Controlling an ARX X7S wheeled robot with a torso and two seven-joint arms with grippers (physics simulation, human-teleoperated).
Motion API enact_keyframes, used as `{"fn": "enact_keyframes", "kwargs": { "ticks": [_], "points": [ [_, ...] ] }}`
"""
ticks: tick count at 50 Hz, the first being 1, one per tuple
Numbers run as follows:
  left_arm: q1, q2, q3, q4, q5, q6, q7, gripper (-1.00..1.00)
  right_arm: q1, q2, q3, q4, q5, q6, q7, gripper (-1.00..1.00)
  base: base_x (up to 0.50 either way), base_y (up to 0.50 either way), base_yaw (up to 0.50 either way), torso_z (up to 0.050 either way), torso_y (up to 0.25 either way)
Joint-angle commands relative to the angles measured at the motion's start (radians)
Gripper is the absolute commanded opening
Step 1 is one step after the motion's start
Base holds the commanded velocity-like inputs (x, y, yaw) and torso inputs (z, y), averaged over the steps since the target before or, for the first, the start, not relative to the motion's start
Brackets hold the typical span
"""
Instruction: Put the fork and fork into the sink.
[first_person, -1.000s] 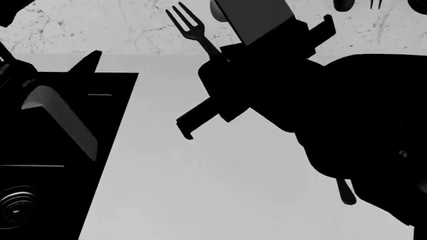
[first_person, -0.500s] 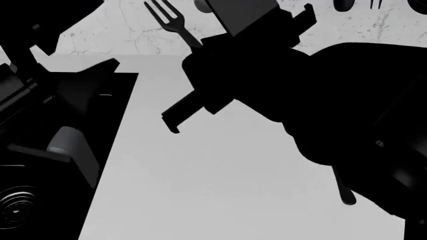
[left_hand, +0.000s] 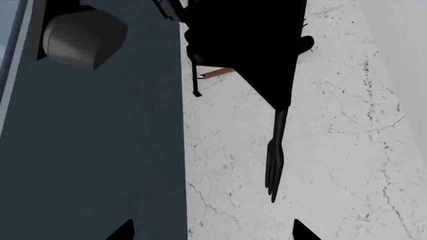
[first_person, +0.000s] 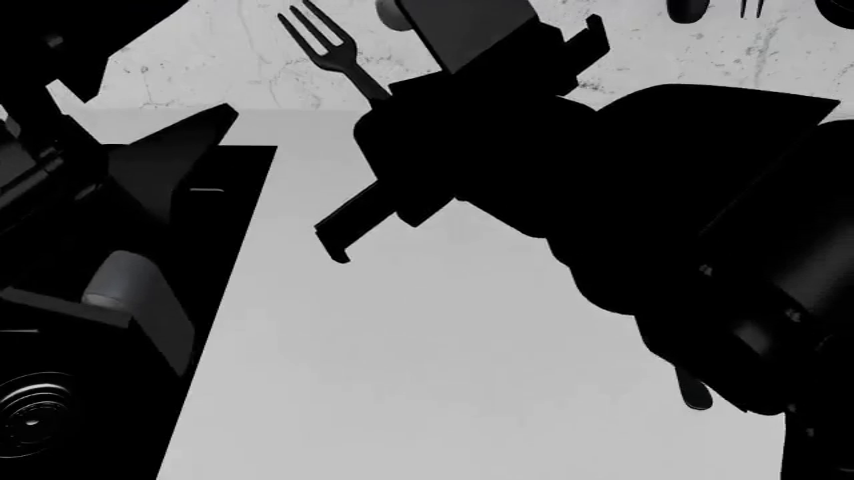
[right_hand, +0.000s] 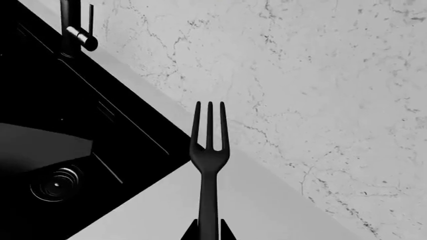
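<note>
My right gripper (right_hand: 209, 233) is shut on the handle of a slim dark fork (right_hand: 209, 150), whose tines point away from it. In the head view this fork (first_person: 320, 42) sticks out up and to the left of the right gripper, above the pale counter just right of the black sink (first_person: 200, 200). The left wrist view shows the same fork (left_hand: 275, 160) hanging from the black right gripper. A rounded handle end of the second fork (first_person: 694, 392) peeks out on the counter under my right arm. My left gripper (left_hand: 212, 233) is open and holds nothing.
The sink's round drain (first_person: 34, 412) (right_hand: 57, 182) and black faucet (right_hand: 70, 27) lie left of the held fork. My left arm (first_person: 54, 170) hangs over the sink. A marbled wall (first_person: 267, 60) backs the counter (first_person: 441, 370). Dark utensil shapes (first_person: 687, 10) show at the top right.
My right gripper has carried the fork left, nearer the sink's edge. My left arm has shifted over the sink and covers more of it.
</note>
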Motion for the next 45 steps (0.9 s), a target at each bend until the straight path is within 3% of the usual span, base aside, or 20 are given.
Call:
{"fn": "enact_keyframes", "kwargs": {
  "ticks": [1,45],
  "points": [
    [0.009,0.010,0.006,-0.010,0.003,0.002,-0.006,1.00,0.007,-0.012,-0.017,-0.004,-0.009,-0.012,-0.013,-1.00,0.00,0.00,0.00,0.000,0.000],
    [0.039,0.041,0.052,-0.065,0.024,0.017,0.001,1.00,-0.022,-0.030,-0.068,0.001,-0.006,-0.042,-0.053,-1.00,0.00,0.00,0.00,0.000,0.000]
  ]
}}
